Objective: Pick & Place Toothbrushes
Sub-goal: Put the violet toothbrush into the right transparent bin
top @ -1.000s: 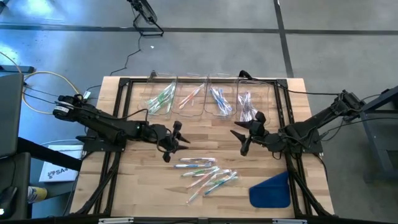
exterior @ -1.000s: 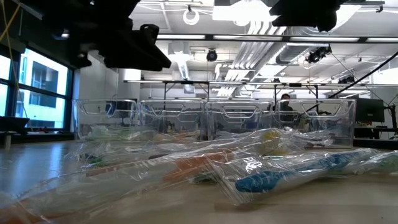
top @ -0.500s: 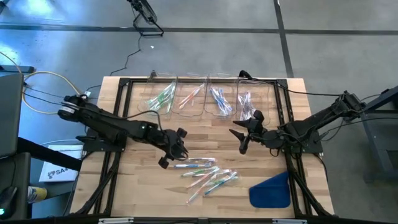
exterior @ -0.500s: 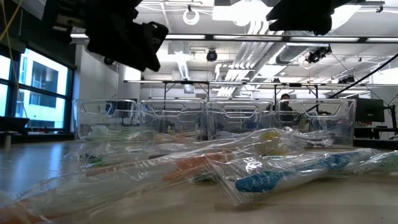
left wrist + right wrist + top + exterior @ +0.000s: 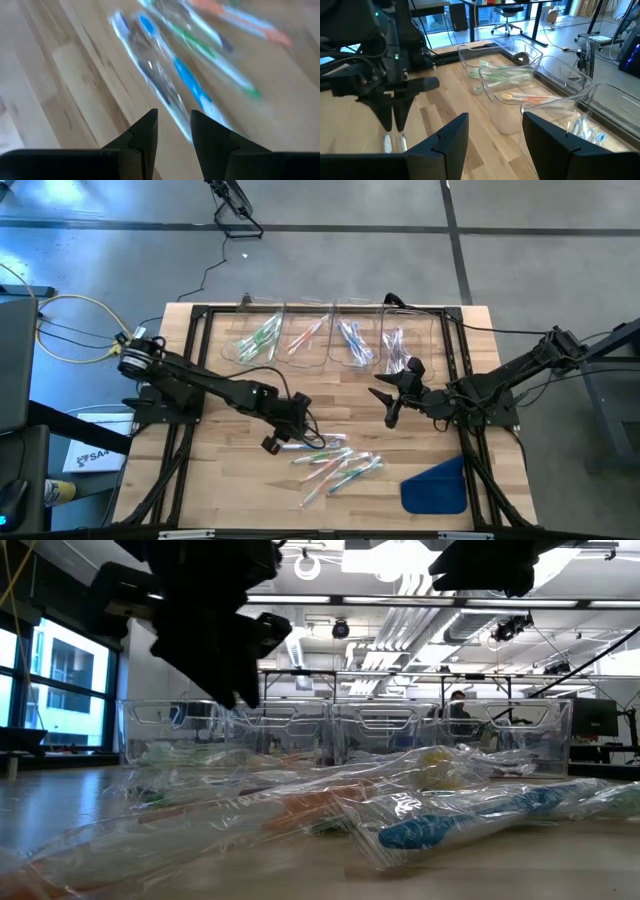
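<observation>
From my seat, nearest the front edge of the table point(image 5: 215, 480) lies the loose pile of wrapped toothbrushes point(image 5: 335, 462), with a blue flat piece point(image 5: 436, 486) off to its right. My left gripper point(image 5: 283, 436) hangs at the pile's left end, its jaws part open with only a narrow gap and nothing between them. I judge the step in hand is picking one brush: I would settle the fingers astride a single blue-handled brush point(image 5: 187, 80), across its length, so the slippery wrapper does not drag a neighbour along. The right gripper point(image 5: 388, 402) waits farther back, just in front of the bins, jaws part open and holding nothing. At the far edge stand the four clear bins point(image 5: 330, 335), each already holding some brushes. The left wrist view alone shows which brush sits ahead of the fingers; the high view best shows which colour lies in which bin; the low view shows mostly crinkled wrapping.
</observation>
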Robot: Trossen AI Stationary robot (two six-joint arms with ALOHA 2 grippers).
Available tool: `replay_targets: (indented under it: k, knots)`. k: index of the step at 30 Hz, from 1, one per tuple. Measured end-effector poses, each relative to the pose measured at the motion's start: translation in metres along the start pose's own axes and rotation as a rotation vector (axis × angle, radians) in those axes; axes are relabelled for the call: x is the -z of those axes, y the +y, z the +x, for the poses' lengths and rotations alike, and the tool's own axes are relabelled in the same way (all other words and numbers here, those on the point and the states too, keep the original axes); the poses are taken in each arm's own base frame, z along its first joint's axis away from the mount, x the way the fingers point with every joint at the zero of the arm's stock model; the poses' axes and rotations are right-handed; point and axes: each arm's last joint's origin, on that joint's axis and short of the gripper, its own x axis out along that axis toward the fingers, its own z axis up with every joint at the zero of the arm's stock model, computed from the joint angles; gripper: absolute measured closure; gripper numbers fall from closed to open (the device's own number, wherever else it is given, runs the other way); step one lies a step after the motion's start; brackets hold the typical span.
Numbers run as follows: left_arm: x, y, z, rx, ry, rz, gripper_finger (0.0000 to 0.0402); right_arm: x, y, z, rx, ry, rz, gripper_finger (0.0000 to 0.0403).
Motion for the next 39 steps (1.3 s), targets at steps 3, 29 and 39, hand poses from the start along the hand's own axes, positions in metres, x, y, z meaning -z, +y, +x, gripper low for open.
replay_targets:
  k: [3,29,39]
  knots:
    - [0.002,0.000,0.007,0.009,0.023,-0.045,0.0291,0.000,0.000,0.000,0.001,0.002,-0.002,0.0222]
    - [0.015,-0.005,0.053,0.055,0.130,-0.188,0.0291,0.003,-0.001,0.000,0.005,0.024,-0.023,0.0222]
    - [0.018,-0.007,0.066,0.086,0.152,-0.208,0.0291,0.003,-0.001,0.000,0.005,0.025,-0.024,0.0222]
